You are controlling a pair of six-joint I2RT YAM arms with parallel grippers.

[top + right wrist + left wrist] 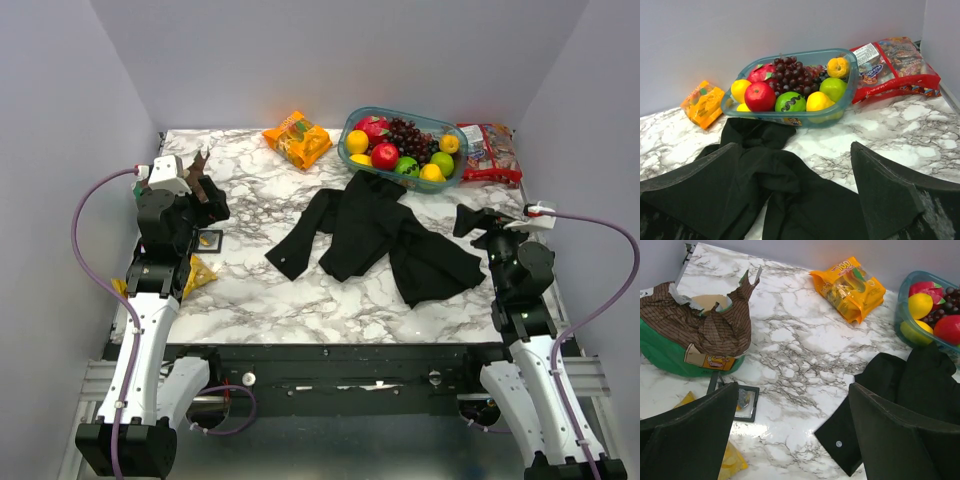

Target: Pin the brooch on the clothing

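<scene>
The black shirt point(380, 235) lies crumpled at the table's middle, below the fruit tub. One sleeve cuff with a white button point(839, 444) shows in the left wrist view, and the shirt's folds point(790, 195) fill the lower right wrist view. A small black square box point(210, 239) lies at the left. In it sits a pale silvery-gold round piece, the brooch point(743, 399), partly hidden by my left finger. My left gripper point(198, 205) point(792, 387) is open and empty, above the box. My right gripper point(475, 218) point(795, 147) is open and empty at the shirt's right edge.
A green tub with a torn brown paper bag point(700, 330) stands far left. An orange snack pack point(297, 138) and a fruit tub point(395, 112) stand at the back. A red candy bag point(488, 152) lies back right. A yellow packet point(200, 275) lies near the box.
</scene>
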